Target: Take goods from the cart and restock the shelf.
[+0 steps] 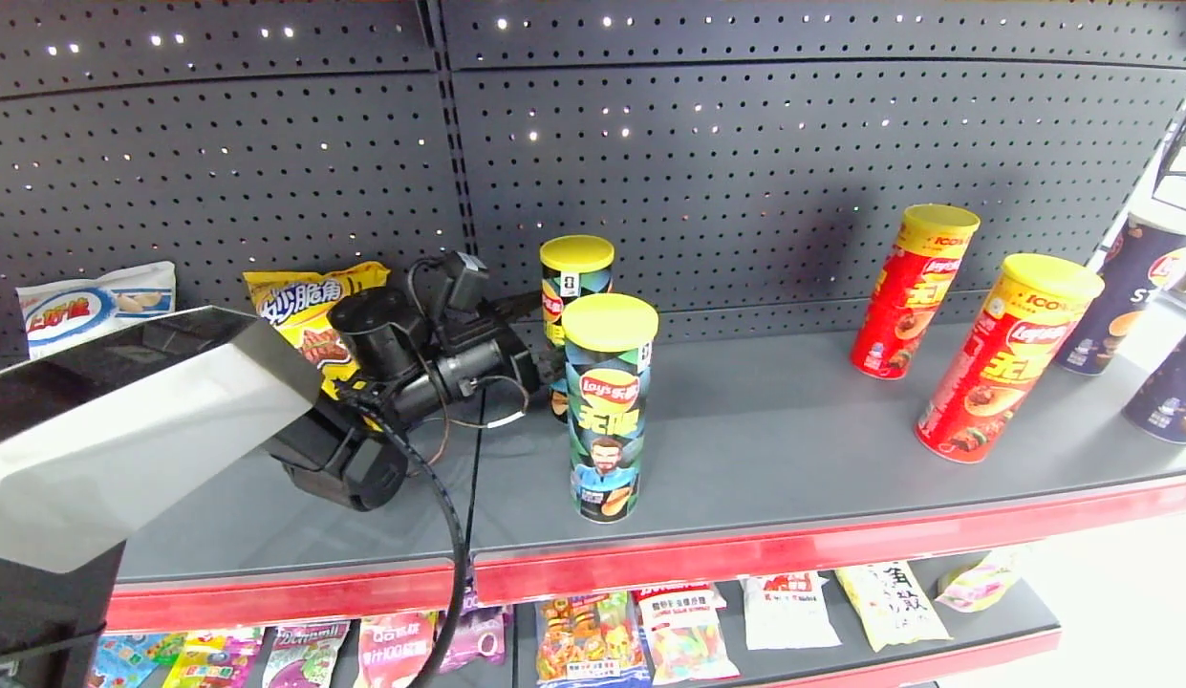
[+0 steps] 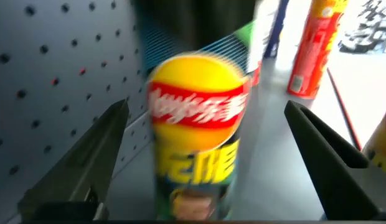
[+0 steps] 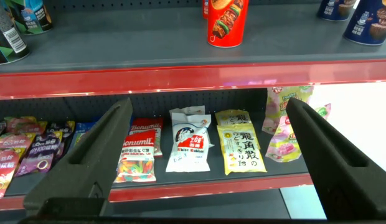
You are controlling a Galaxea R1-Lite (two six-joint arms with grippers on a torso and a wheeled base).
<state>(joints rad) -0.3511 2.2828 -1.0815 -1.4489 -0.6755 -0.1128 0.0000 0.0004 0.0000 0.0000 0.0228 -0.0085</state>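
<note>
Standing centre-frame on the grey shelf [image 1: 793,430], a green can [image 2: 196,143] sits between spread fingers [image 2: 87,162] of the left gripper [image 2: 207,107]. The right gripper [image 3: 210,102] gapes apart too.

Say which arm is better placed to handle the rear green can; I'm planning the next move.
Left: the left gripper, open, straddles the rear green can; the right gripper faces the lower shelf.

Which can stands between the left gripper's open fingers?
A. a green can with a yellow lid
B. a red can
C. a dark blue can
A: in the left wrist view the yellow-lidded green can stands between the left gripper's spread fingers.
</note>
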